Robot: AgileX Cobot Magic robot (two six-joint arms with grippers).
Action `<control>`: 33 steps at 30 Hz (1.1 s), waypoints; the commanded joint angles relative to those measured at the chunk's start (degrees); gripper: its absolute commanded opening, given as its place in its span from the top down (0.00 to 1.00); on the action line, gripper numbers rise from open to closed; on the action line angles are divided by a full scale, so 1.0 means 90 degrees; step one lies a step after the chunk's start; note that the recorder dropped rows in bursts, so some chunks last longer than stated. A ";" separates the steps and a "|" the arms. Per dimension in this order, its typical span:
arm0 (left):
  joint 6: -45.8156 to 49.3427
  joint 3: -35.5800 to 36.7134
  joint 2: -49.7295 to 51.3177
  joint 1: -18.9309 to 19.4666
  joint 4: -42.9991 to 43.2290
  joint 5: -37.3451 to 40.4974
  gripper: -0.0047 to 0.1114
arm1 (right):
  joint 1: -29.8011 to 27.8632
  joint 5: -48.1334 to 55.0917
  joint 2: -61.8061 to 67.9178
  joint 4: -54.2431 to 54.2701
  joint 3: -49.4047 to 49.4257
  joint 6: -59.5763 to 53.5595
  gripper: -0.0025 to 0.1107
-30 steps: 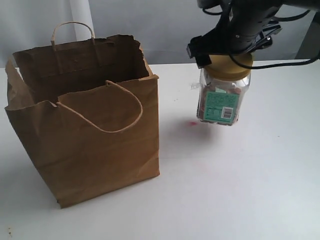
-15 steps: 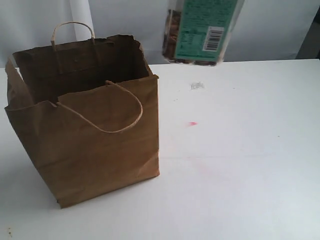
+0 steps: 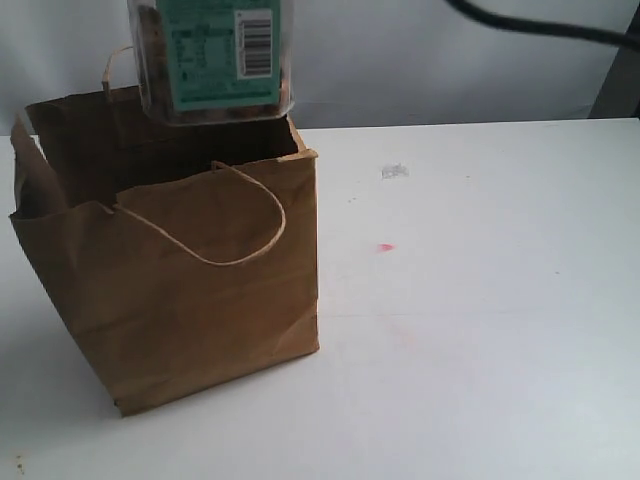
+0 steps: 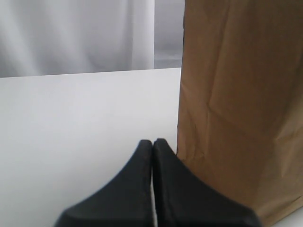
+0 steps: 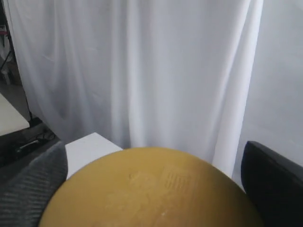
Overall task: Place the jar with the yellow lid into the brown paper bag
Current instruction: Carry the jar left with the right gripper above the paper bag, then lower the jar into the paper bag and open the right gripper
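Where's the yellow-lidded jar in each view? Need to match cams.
Exterior: yellow-lidded jar at top left, cut by the top edge, over the open top of the brown paper bag; lid out of frame.
Left wrist: not in it; only the bag's side beside the shut left pincer.
Right wrist: its lid fills the lower middle, inside the right pincer.
Shared landmark: the bag, exterior and left wrist only.

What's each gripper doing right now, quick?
Left gripper: jaws closed, empty, beside the brown paper bag.
Right gripper: closed on the yellow-lidded jar.
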 commanded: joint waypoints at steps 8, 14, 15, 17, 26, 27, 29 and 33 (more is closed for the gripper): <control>-0.0025 -0.0014 0.0019 -0.0033 -0.0024 -0.0060 0.95 | 0.0019 -0.0585 0.0793 0.0134 -0.0002 0.0014 0.98; -0.0025 -0.0014 0.0019 -0.0033 -0.0024 -0.0060 0.95 | 0.0019 -0.0572 0.1005 0.0310 0.0010 0.0014 0.98; -0.0025 -0.0014 0.0019 -0.0033 -0.0024 -0.0060 0.95 | 0.0019 -0.0555 0.1022 0.0348 0.0010 0.0014 0.98; -0.0025 -0.0014 0.0019 -0.0033 -0.0024 -0.0060 0.95 | 0.0019 -0.0449 0.1083 0.0348 0.0010 0.0014 0.98; -0.0025 -0.0014 0.0019 -0.0033 -0.0024 -0.0060 0.95 | 0.0031 0.0117 0.1544 0.0348 0.0036 0.0014 0.98; -0.0025 -0.0014 0.0019 -0.0033 -0.0024 -0.0060 0.95 | 0.0031 0.0150 0.1583 0.0348 0.0036 0.0014 0.98; -0.0025 -0.0014 0.0019 -0.0033 -0.0024 -0.0060 0.95 | 0.0031 0.0242 0.1681 0.0348 0.0036 0.0014 0.98; -0.0025 -0.0014 0.0019 -0.0033 -0.0024 -0.0060 0.95 | 0.0031 0.0472 0.1827 0.0348 0.0036 -0.0007 0.98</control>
